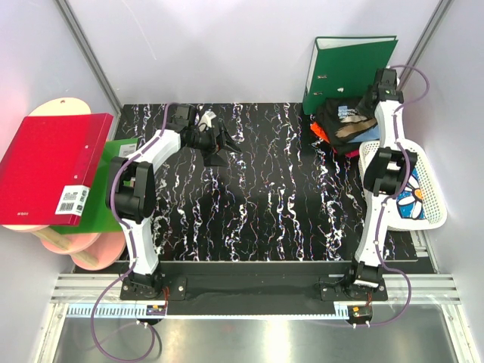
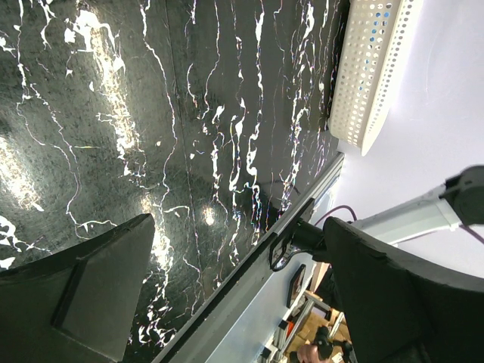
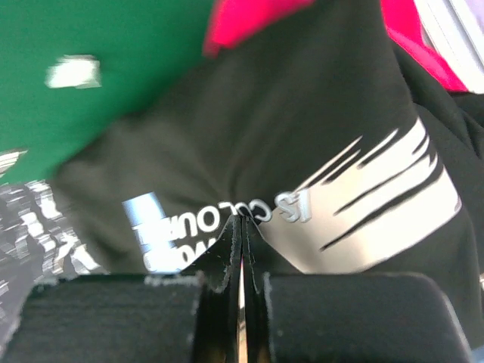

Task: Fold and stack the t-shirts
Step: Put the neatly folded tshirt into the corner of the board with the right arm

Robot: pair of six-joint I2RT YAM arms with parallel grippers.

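A heap of t-shirts (image 1: 346, 125) lies at the table's back right: mostly black, with blue, white and tan prints and an orange-red one at its left edge. My right gripper (image 1: 369, 100) reaches down onto this heap. In the right wrist view its fingertips (image 3: 242, 223) are pressed together on the top black t-shirt (image 3: 302, 136), at the white lettering, and the cloth puckers toward the tips. An orange-red shirt (image 3: 249, 19) shows behind it. My left gripper (image 1: 224, 149) hangs over the bare table at the back left, open, with nothing between its fingers (image 2: 98, 302).
A green ring binder (image 1: 348, 64) stands upright behind the heap. A white lattice basket (image 1: 423, 181) holding a flower-printed cloth sits at the right edge, also seen from the left wrist as the basket (image 2: 370, 68). A red binder (image 1: 49, 166) and wooden boards lie off the table's left.
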